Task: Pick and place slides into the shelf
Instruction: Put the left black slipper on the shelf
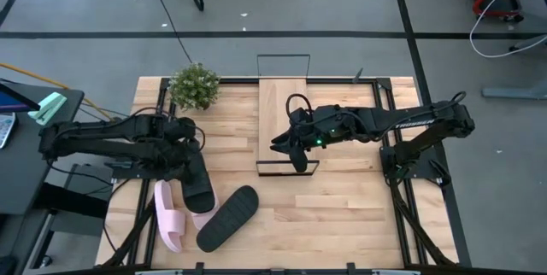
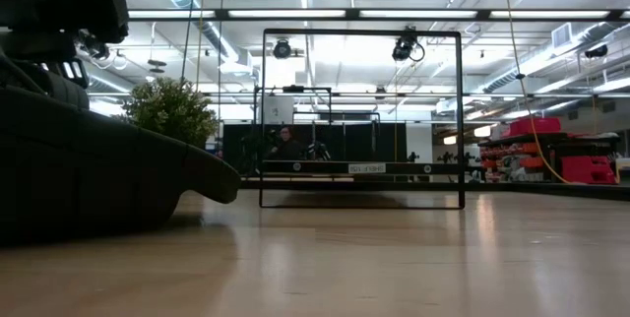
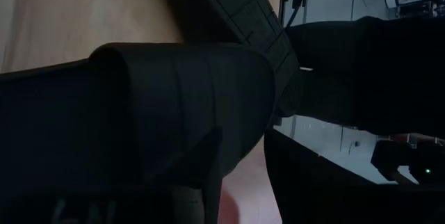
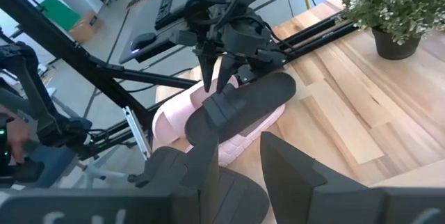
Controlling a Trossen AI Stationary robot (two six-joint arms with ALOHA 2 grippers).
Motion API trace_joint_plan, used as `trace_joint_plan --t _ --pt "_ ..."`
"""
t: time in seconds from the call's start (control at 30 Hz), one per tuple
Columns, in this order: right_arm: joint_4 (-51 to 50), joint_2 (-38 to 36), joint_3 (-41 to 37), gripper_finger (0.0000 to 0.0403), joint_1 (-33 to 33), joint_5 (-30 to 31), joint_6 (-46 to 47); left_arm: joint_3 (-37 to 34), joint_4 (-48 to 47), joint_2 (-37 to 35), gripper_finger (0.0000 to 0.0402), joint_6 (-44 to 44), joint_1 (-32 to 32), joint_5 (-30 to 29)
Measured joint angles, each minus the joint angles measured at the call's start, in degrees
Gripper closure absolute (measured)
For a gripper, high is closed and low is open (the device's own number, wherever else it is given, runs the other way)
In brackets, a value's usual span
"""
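My left gripper (image 1: 190, 166) hovers part open above a black slide (image 1: 200, 191) at the table's left. It also shows in the right wrist view (image 4: 219, 78), above that slide (image 4: 240, 109). Two pale pink slides (image 1: 168, 215) (image 1: 203, 220) lie beside and partly under it. The second black slide (image 1: 229, 217) lies slantwise on the table near the near edge. The shelf (image 1: 282, 113), a light-wood board with a black wire frame (image 2: 362, 201), stands at the table's far middle. My right gripper (image 1: 297, 160) hovers open over the shelf's near end, holding nothing. My left gripper holds nothing, the fingers (image 4: 208, 67) coming from above and pointing down. The slide reaches toward the near edge over a pink slide (image 4: 174, 123). Its strap (image 3: 181, 99) fills the left wrist view.
A potted plant (image 1: 195, 85) stands at the far left of the table, next to the shelf. A dark slide (image 2: 89, 179) fills the left of the low view. Bare wood lies between the shelf and the near edge, and on the table's right.
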Motion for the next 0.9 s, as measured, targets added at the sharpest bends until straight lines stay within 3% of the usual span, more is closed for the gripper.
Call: trace_joint_plan --t 0.53,0.9 --pt "0.0 0.0 0.0 0.0289 0.02 0.05 -0.04 0.0 -2.11 0.0 0.0288 5.2 0.78 -1.09" --pt "0.0 0.0 0.0 0.0289 -0.49 0.09 0.37 0.46 -6.54 -0.02 0.026 10.83 11.22 -2.18"
